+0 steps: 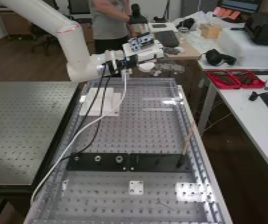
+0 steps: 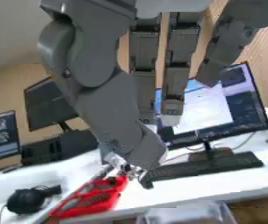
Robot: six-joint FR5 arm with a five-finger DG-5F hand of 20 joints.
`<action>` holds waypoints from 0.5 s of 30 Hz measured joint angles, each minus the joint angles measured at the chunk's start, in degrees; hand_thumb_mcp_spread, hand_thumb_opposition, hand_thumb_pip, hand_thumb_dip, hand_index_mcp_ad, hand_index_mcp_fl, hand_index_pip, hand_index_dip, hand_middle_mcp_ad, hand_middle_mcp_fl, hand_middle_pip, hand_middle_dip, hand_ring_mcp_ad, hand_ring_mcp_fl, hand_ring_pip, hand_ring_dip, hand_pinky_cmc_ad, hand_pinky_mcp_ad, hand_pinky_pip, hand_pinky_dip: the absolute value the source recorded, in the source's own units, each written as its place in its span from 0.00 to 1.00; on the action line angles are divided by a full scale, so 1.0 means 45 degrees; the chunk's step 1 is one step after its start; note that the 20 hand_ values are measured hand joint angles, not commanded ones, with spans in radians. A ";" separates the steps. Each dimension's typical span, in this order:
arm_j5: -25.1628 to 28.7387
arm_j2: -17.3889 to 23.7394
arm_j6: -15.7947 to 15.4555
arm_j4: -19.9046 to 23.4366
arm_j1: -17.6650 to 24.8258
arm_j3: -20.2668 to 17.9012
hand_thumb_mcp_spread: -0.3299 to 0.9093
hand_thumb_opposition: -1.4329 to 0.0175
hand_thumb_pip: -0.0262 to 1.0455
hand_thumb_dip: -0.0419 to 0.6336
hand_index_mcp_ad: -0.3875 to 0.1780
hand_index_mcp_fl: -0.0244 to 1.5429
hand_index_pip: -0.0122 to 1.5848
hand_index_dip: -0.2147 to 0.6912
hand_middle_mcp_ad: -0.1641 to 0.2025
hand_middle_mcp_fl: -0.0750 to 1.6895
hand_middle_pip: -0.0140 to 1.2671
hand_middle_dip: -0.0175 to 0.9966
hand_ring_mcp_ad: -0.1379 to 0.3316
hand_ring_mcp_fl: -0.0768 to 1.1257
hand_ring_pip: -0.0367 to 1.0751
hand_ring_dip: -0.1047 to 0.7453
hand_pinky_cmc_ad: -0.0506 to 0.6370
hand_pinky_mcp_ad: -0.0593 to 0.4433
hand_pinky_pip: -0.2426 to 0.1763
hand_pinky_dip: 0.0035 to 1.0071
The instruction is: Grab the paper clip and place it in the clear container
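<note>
Hand [image 1: 162, 67], dark grey, jointed: above the far end of a grey perforated metal desk, fingers mostly straight, open, pointing towards a long white desk [image 1: 244, 112].

Container, clear plastic [image 2: 188, 215], partly in view: lower than the hand, well apart from it. Paper clip: too small to tell.

Metal desk [image 1: 105, 192], below the hand. White flat blocks [image 1: 102, 98]: below, on the wrist side. Black bar with round fittings [image 1: 151, 161]: well apart, towards the near end; a thin wooden stick [image 1: 187, 142] leans up beside its end. Small white plate [image 1: 136, 187]: nearer the near end still.

White desk, beyond the fingertips: red divided tray [image 1: 236, 79] with small contents; black headphones [image 1: 218, 57]; black keyboard [image 2: 204, 168] before a lit monitor [image 2: 251, 95].

Room: dark-edged perforated table [image 1: 25, 130], behind the hand on the arm's side; brown wooden floor [image 1: 25, 62], past the far end; pale wall [image 2: 15, 30], farther off.
</note>
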 joint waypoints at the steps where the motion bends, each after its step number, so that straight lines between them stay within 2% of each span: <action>1: 0.0135 -0.0159 -0.0039 -0.0148 0.0012 0.0123 0.86 0.19 0.67 0.53 0.39 0.32 0.14 0.04 0.44 0.55 0.65 0.75 0.40 0.54 0.29 0.72 0.80 0.65 0.74 0.19; 7: 0.0538 -0.0807 -0.0113 -0.0911 0.0014 0.0654 0.86 0.19 0.67 0.53 0.38 0.32 0.15 0.04 0.43 0.55 0.65 0.75 0.41 0.53 0.30 0.71 0.79 0.65 0.74 0.19; 15: 0.0744 -0.1237 -0.0068 -0.1596 -0.0018 0.0920 0.85 0.18 0.68 0.53 0.39 0.31 0.16 0.04 0.44 0.55 0.65 0.74 0.41 0.51 0.32 0.71 0.79 0.65 0.74 0.19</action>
